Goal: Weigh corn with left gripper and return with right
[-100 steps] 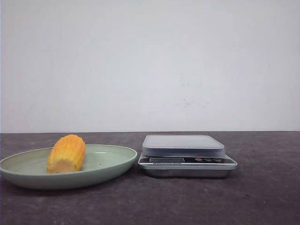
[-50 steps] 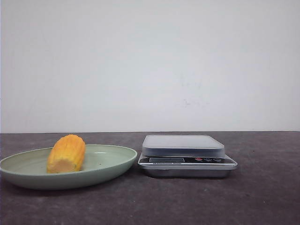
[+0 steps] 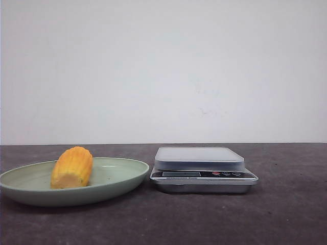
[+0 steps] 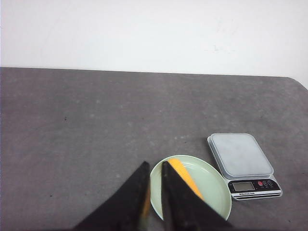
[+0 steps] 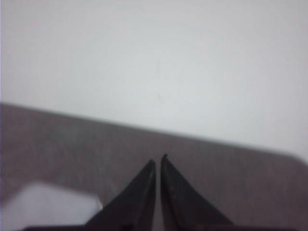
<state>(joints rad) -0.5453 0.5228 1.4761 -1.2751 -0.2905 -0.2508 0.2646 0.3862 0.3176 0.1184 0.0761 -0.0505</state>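
The corn (image 3: 72,168) is a stubby yellow-orange cob lying on its side in a pale green plate (image 3: 117,178) at the left of the table. In the left wrist view the corn (image 4: 185,178) shows partly behind one black finger. My left gripper (image 4: 155,165) hangs high above the plate's (image 4: 211,187) near rim, its jaws a narrow gap apart and empty. My right gripper (image 5: 159,160) is shut and empty, high over the table. Neither gripper shows in the front view.
A silver kitchen scale (image 3: 200,167) with a grey platform and front display stands right of the plate; it shows in the left wrist view (image 4: 241,155) too. A blurred pale shape (image 5: 43,207) lies beside my right fingers. A white wall backs the dark table.
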